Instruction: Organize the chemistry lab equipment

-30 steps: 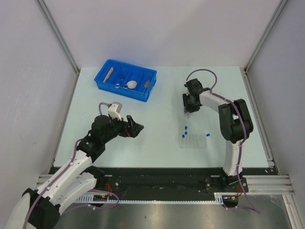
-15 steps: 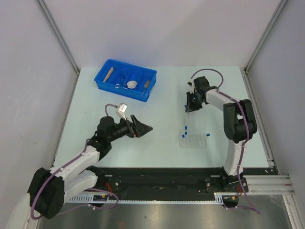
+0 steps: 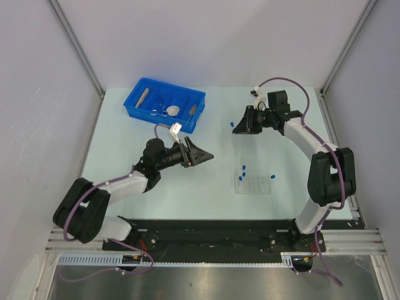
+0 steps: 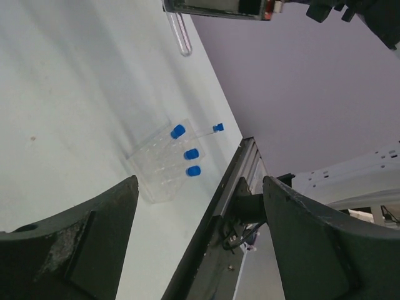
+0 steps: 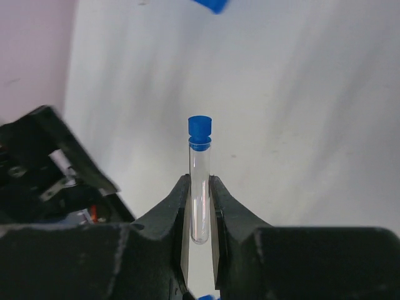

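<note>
- Blue-capped tube [image 5: 200,164] is clamped between the fingers of the right hand [image 5: 199,187]. Its cap pokes out past the tips, and it is held over the counter [image 3: 125,144], far of the clear tube rack [image 3: 255,185].
- That rack stands right of centre on the counter, with several more capped tubes [image 3: 244,169] in it.
- Left hand [image 3: 199,154] hangs left of the rack, fingers spread apart, gripping nothing.
- Blue bin [image 3: 156,120] at far left holds the white dish [image 3: 173,110], wooden stick [image 3: 144,95] and brown-handled tool [image 3: 193,111].
</note>
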You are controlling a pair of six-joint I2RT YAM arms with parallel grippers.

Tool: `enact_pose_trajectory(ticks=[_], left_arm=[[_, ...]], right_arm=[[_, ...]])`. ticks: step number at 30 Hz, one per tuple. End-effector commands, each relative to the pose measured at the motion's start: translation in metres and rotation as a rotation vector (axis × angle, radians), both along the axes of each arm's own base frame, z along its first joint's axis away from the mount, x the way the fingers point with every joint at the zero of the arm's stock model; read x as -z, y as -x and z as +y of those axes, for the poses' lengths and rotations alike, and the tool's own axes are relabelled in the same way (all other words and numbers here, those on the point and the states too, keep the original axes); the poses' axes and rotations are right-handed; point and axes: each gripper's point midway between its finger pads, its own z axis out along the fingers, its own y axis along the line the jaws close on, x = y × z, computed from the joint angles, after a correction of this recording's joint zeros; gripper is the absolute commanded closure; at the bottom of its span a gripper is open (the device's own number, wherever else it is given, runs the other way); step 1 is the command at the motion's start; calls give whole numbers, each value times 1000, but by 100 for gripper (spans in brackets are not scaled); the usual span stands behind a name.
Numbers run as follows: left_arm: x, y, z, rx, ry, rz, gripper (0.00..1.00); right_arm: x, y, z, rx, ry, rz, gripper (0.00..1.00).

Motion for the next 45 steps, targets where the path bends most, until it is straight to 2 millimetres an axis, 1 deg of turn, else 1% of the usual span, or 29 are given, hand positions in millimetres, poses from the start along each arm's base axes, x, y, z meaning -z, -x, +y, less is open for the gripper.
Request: enact_pose_trajectory(ticks=[1,2,4,5,7,8,9,11,13,14,15,17,18,20,23,24,26,27,30,33,36,38,39,40,41,42,43,44,45], left_arm=[[-39,-8,-32,74,107,-80,16],[-46,-11,-38,76,116,-95,16],[-40,-16,-47,59,101,-77,16],[-43,-20,-52,49,102,-80,17],[-36,-27,-58,18,83,-54,19],[-41,-33,-62,3,82,-59,21],[-27,-32,-67,2,34,-17,23],[-28,-42,-72,-40,6,-17,29],[-15,-41,-77,-51,-39,23,38],[-17,-47,-78,-75,-45,22,39],[-8,-46,-80,-76,-69,45,40],[-8,-50,-82,-96,-87,48,41],[-3,-51,-82,-107,-111,54,41],[-7,-54,-84,-116,-115,43,43],[-7,-56,-88,-120,-135,38,51],[-5,-57,-88,-116,-140,35,58],[-6,-56,-89,-109,-139,31,65],[-7,-56,-89,-105,-140,24,71],[-7,-51,-87,-84,-140,7,85],[-7,-43,-84,-54,-153,-24,94],[-10,-33,-80,-16,-170,-72,98],[-8,-28,-75,5,-187,-92,98],[-14,-25,-72,17,-195,-137,98],[-11,-21,-68,29,-208,-149,98],[-17,-15,-65,55,-214,-196,98],[-18,-11,-62,72,-224,-219,98],[-12,-6,-58,91,-251,-225,98],[-19,0,-54,122,-264,-290,98],[-18,6,-52,147,-275,-311,98]], right_arm=[[-58,37,31,-124,-230,-4,88],[-61,40,33,-131,-242,-2,88],[-65,49,37,-141,-260,-1,88],[-65,52,39,-148,-262,-2,87],[-67,54,41,-150,-272,-2,87],[-66,55,41,-150,-274,0,87],[-66,56,41,-152,-276,1,87],[-65,56,41,-150,-284,11,87],[-66,58,42,-153,-291,10,87],[-66,58,42,-151,-293,12,87],[-66,60,43,-154,-294,12,87],[-65,61,42,-152,-296,13,87],[-64,62,42,-151,-297,15,87],[-65,63,42,-151,-299,9,87],[-64,65,42,-149,-298,5,87],[-64,65,41,-150,-296,-1,87],[-63,66,40,-145,-291,-3,87],[-63,67,40,-147,-287,-10,87],[-64,69,40,-149,-270,-37,87],[-62,71,39,-151,-251,-53,86],[-61,76,39,-171,-219,-87,82],[-62,81,39,-214,-203,-124,76],[-64,88,38,-242,-203,-135,70],[-66,89,36,-286,-186,-200,58],[-69,95,36,-333,-192,-229,51],[-73,101,29,-364,-182,-267,42],[-73,105,26,-411,-168,-321,27],[-76,111,24,-456,-179,-357,21],[-78,114,17,-459,-181,-360,16]])
